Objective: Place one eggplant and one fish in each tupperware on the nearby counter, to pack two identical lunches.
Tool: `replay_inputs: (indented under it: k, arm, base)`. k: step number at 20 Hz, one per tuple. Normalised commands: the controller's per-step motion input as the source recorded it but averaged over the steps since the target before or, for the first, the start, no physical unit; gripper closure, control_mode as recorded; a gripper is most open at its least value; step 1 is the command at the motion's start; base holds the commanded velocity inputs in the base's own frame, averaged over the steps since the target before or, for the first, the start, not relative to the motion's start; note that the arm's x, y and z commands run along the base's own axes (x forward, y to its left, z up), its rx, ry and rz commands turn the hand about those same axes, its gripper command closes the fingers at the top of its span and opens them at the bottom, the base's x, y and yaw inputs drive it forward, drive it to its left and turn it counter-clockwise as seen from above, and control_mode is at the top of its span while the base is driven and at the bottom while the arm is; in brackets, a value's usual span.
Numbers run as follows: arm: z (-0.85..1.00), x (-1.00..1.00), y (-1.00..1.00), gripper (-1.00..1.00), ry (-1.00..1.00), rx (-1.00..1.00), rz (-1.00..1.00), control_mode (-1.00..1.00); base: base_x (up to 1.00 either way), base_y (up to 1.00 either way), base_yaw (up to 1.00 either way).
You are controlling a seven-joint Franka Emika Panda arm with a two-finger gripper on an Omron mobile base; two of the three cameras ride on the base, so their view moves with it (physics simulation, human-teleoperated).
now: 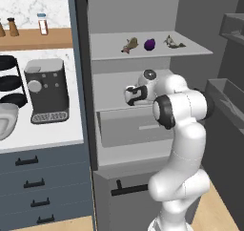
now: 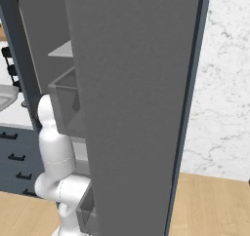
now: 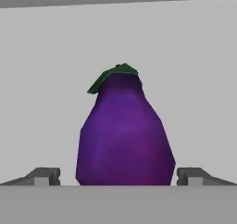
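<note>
Gripper [image 3: 118,177] is sitting w/ fingers spread apart, one on each side of an eggplant [image 3: 124,135], not touching it; green cap is pointing away from the hand. In left base view, arm is reaching into an open fridge, onto the middle shelf [image 1: 124,84]. On the upper shelf [image 1: 147,51], another eggplant [image 1: 149,45] is lying between two fish [image 1: 129,45] [image 1: 174,43]. Coffee machine [image 1: 45,90] is standing on the tabletop [image 1: 52,137].
</note>
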Motion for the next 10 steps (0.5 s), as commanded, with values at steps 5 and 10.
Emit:
replay_inputs:
  k: [5, 10]
  arm:
    - [-0.09, 0.39, -0.02, -1.0, 0.0, 0.0, -0.04, -1.0]
    - [-0.05, 0.44, -0.01, -1.0, 0.0, 0.0, -0.04, -1.0]
  base:
    - [0.0, 0.0, 0.0]
    - [0.0, 0.0, 0.0]
